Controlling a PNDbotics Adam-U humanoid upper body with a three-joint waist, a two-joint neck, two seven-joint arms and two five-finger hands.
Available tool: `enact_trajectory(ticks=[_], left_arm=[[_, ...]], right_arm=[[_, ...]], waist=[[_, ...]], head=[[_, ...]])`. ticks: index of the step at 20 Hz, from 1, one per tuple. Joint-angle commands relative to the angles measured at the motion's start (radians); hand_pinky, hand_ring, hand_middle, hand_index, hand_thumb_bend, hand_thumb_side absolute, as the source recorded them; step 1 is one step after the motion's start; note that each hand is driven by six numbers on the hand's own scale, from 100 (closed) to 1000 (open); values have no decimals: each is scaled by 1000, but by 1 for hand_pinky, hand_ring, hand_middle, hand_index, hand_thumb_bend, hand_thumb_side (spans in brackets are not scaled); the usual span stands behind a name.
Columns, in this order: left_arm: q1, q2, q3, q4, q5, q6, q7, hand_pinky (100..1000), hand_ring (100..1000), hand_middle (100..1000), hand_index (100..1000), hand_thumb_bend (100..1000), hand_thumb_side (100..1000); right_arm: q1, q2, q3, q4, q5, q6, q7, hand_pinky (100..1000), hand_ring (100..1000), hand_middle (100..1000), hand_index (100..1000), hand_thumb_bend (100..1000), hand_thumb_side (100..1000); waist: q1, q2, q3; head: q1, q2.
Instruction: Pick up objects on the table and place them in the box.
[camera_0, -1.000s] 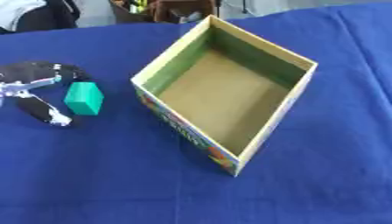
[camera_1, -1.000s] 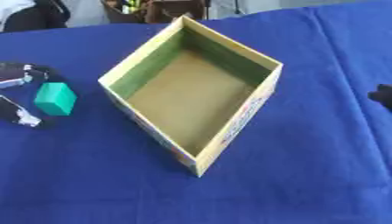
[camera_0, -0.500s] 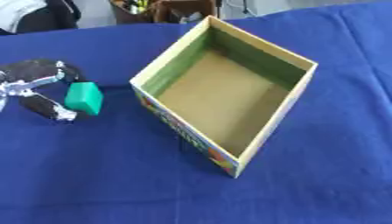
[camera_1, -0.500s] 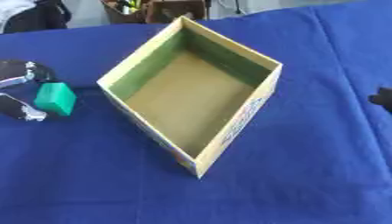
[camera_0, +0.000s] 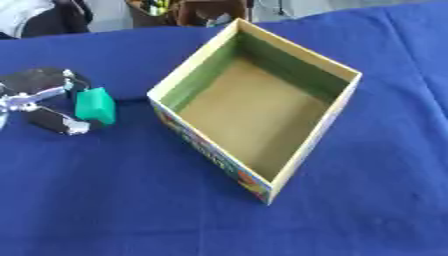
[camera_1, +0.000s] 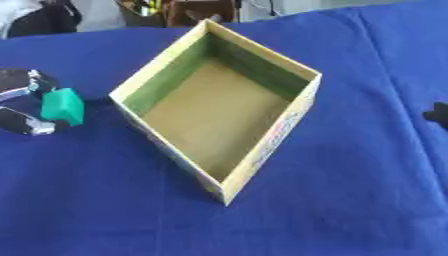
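Left hand (camera_0: 44, 100) pinching green block (camera_0: 94, 105) | box (camera_0: 302, 150) empty | right hand (camera_1: 437, 113) edge-cut, fingers unclear

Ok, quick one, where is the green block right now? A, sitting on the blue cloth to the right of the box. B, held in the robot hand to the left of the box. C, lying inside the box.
B: the green block sits pinched in the left robot hand, beside the box, whose inside is bare.
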Motion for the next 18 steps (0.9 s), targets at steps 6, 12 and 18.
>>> enact_trajectory(ticks=[6,12,18], left_arm=[[-4,47,-2,-65,-17,19,78,532,624,623,753,138,863],[3,57,-3,-88,-22,29,98,534,625,624,754,100,880],[2,60,-5,-107,3,40,96,525,612,607,739,103,887]], right_arm=[[7,-9,-9,-14,3,6,-3,948,916,711,845,100,845],[13,-15,-12,-14,-7,10,-4,948,915,711,845,100,847],[14,-27,-13,-14,-26,9,-7,946,914,711,845,100,848]], waist=[[-4,-41,14],[-3,-61,18],[-3,-83,24]], head=[[-6,14],[-8,27],[-12,37]])
